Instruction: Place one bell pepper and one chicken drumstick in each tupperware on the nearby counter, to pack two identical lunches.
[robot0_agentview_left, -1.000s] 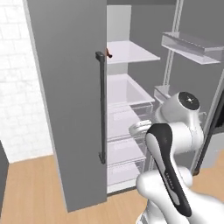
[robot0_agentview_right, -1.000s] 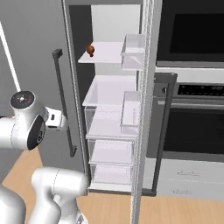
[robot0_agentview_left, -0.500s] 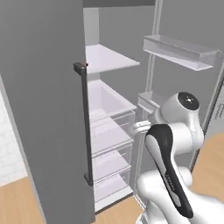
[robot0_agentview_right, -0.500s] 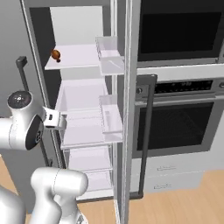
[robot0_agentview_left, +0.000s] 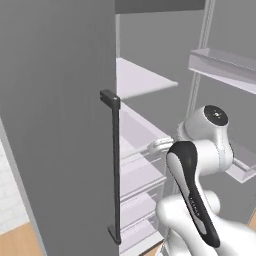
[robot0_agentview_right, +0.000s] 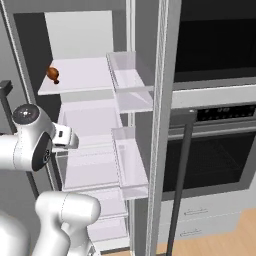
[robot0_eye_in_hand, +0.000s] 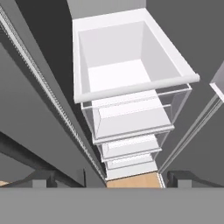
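One orange-brown chicken drumstick lies at the left end of the upper shelf of the open fridge. My arm is folded in front of the fridge, with the hand below that shelf, level with the middle compartment. In the hand view my gripper is open with nothing between its dark fingertips. It looks down over a white bin and the clear drawers stacked under it.
The grey fridge door with its dark vertical handle stands open on the left. The other door carries clear door bins. A black wall oven sits to the right, and wooden floor shows below.
The whole picture has shifted and the fridge looms larger, so the base has moved closer to it. The arm keeps its folded pose and the gripper stays open.
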